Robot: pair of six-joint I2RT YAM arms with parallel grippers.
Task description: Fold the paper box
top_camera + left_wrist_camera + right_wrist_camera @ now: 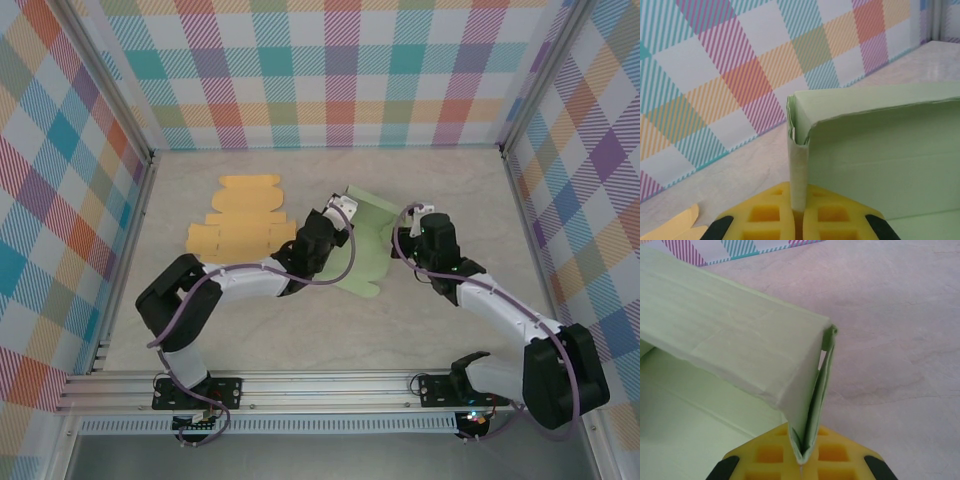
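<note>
The pale green paper box (367,245) lies partly folded in the middle of the table, between both arms. My left gripper (343,212) is shut on the box's left corner; in the left wrist view a folded green strip (799,175) stands pinched between the yellow fingers (760,217), with the raised green wall (880,150) running off to the right. My right gripper (410,240) is shut on the right corner; in the right wrist view the doubled green flap (815,425) is clamped between its yellow fingers (840,457), and the folded wall (735,335) slants away to the upper left.
Flat orange box blanks (243,220) lie stacked on the table left of the green box; their tip (675,227) shows at the lower left in the left wrist view. Plaid walls (340,70) close the table at the back and both sides.
</note>
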